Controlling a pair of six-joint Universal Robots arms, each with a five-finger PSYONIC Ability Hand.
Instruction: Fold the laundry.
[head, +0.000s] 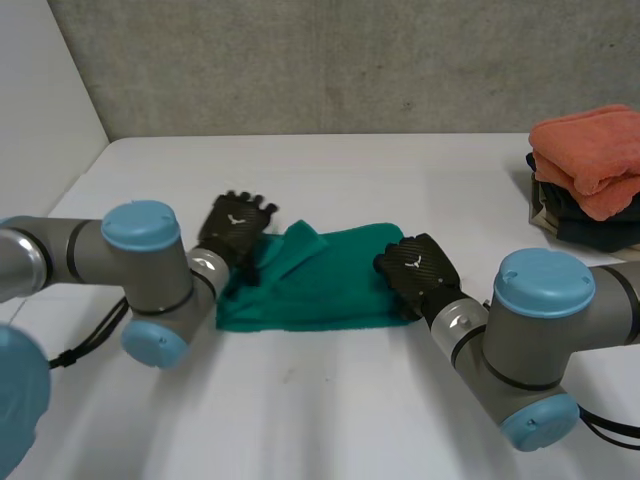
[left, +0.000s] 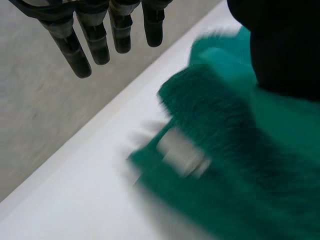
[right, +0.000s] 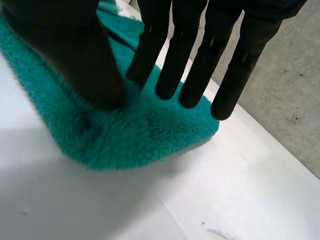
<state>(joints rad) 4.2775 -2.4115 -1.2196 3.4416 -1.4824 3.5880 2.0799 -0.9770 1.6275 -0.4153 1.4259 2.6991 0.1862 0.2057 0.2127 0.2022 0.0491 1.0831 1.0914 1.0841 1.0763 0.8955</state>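
A green towel (head: 320, 290) lies folded in a long strip in the middle of the white table (head: 330, 410). My left hand (head: 235, 228) hovers at the towel's left end with its fingers (left: 95, 40) straight and spread, holding nothing. The towel (left: 240, 165) shows a white label (left: 182, 155) beside that hand. My right hand (head: 420, 275) sits on the towel's right end. There its thumb (right: 75, 55) digs into the towel (right: 130, 135) close against the straight fingers (right: 185, 60), pinching the cloth near the end's corner.
A stack of folded laundry (head: 590, 180), orange on top and dark below, stands at the table's far right. A grey wall (head: 330, 60) runs behind the table's back edge. Both arms' elbows rest low over the near part of the table.
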